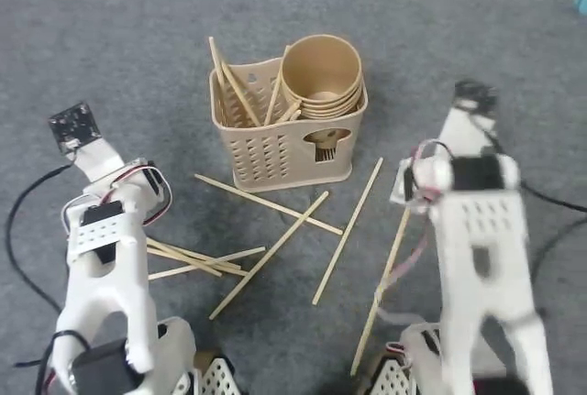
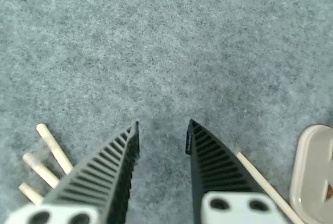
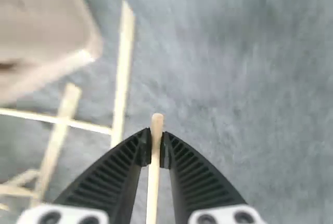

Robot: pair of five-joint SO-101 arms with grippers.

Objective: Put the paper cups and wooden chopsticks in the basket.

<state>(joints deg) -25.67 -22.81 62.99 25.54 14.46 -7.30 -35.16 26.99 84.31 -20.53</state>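
Cups stand stacked in the basket beside a few chopsticks — many more lie loose on the bench. Right pincer pinches 1 chopstick; left pincer spread, empty.

1. The high camera looked down from above and behind both arm bases, taking in the basket and the grey mat.
2. The left wrist camera sat close over the mat, facing out along the left gripper — a corner of the basket showed here too.
3. The right wrist camera looked steeply down past the right gripper and its chopstick, also catching the basket's corner.
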